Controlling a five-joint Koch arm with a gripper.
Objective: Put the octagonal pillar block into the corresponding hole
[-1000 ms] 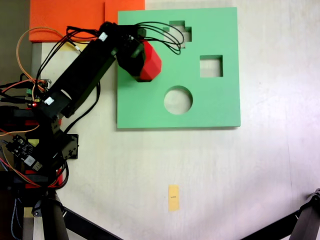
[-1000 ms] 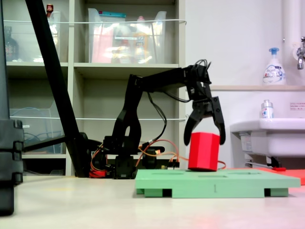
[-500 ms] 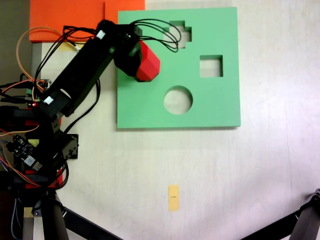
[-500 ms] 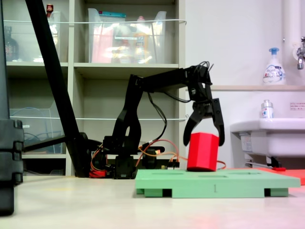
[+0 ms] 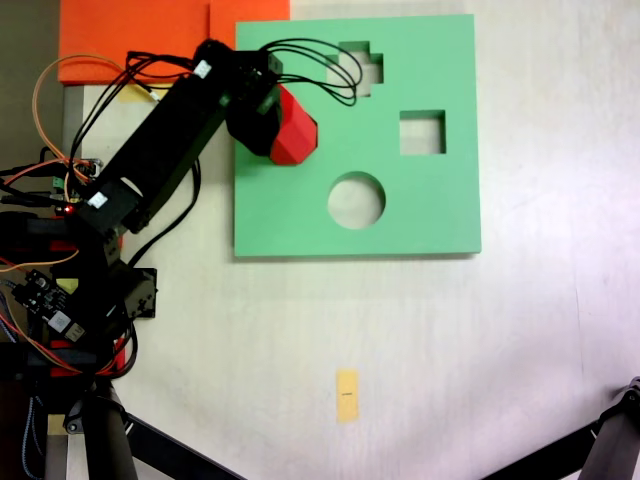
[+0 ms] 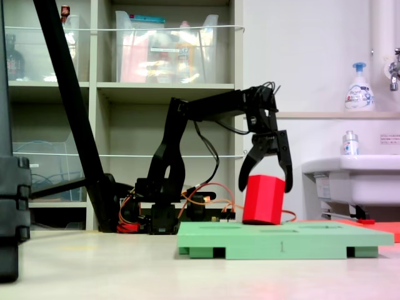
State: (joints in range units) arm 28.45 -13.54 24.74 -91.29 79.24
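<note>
Red block [image 6: 263, 199], leaning more vs 1s ago, between spread fingers [image 6: 286, 170].

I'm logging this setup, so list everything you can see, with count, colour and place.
octagonal pillar block: one, red, tilted on the board's near-arm part, between the jaws
foam board: one, green, on the table, with cross, square and round cutouts showing
orange sheet: one, top left in the fixed view from above
yellow tag: one, on the table below the board
soap bottles: two, white, one on a ledge and one on the sink
sink: one, white, right
end effector: one, black, jaws spread around the block
</note>
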